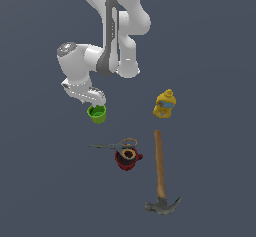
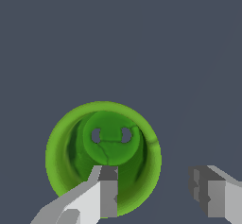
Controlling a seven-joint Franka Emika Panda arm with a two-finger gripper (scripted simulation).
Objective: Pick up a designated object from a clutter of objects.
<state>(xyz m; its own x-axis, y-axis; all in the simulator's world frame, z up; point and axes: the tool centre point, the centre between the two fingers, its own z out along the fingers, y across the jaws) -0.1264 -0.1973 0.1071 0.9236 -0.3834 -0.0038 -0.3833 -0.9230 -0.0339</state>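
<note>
Gripper (image 2: 153,197) poised over the green cup (image 2: 103,157)

Its fingers stand apart, one inside the cup's rim, one outside. The cup sits upright on the table (image 1: 215,56), apart from the yellow bottle (image 1: 165,104) and red mug (image 1: 128,159).

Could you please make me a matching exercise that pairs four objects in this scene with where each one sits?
Objects:
1. cup
2. bottle
3. mug
4. hammer

Places:
A. touching the scissors' handles
B. alone, beyond the hammer handle's tip
C. nearest the exterior view's bottom edge
D. directly under the gripper

Pairs: 1-D, 2-B, 3-A, 4-C
</note>
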